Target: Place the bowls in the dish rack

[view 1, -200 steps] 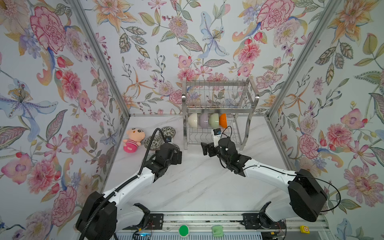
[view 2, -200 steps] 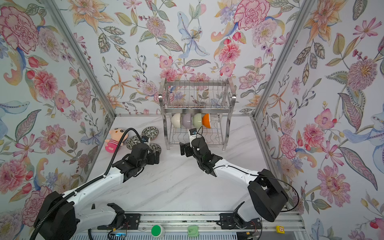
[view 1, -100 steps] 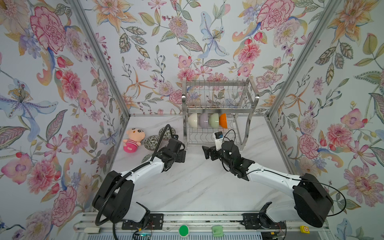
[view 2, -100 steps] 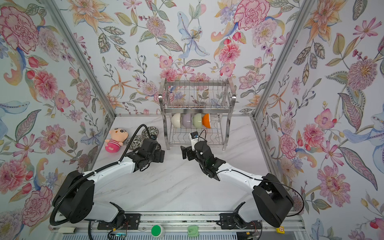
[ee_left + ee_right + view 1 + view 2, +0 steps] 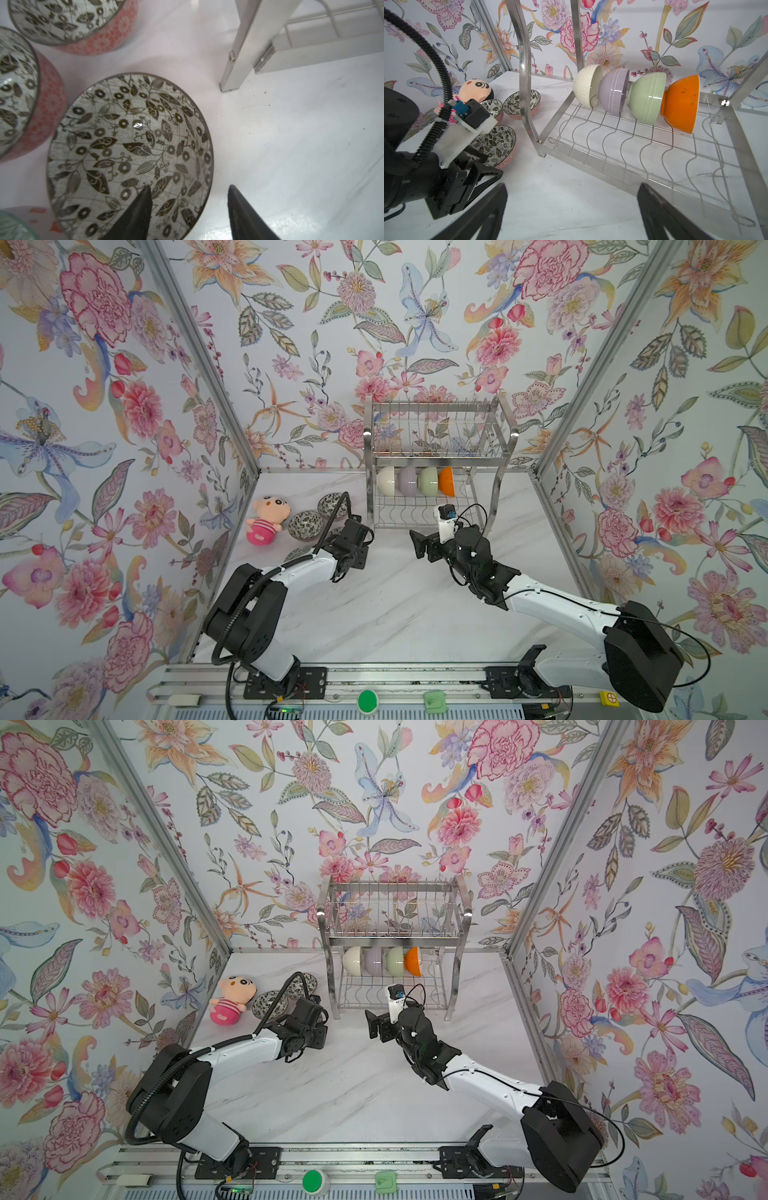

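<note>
Four plain bowls, cream [image 5: 386, 481], lilac [image 5: 407, 482], pale green [image 5: 428, 482] and orange [image 5: 446, 482], stand on edge in the lower tier of the dish rack [image 5: 436, 439]. Several leaf-patterned bowls sit on the table left of it, two of them plain to see in both top views [image 5: 332, 506] [image 5: 305, 526]. My left gripper [image 5: 189, 186] is open and straddles the rim of the patterned bowl [image 5: 128, 153] nearest the rack's leg [image 5: 245, 52]. One finger is inside the bowl, the other outside, with a gap to the rim. My right gripper [image 5: 424, 547] [image 5: 572, 187] hangs open and empty over the table before the rack.
A pink plush doll [image 5: 266, 518] lies left of the patterned bowls, near the left wall. Two more patterned bowls [image 5: 68, 22] [image 5: 18, 95] stand close beside the straddled one. The rack's upper tier [image 5: 395, 907] holds nothing. Flowered walls close the table on three sides.
My left arm has lowered to the bowl by the rack's leg, and its jaws have narrowed around the rim. The right gripper shifted slightly and stays wide open.
</note>
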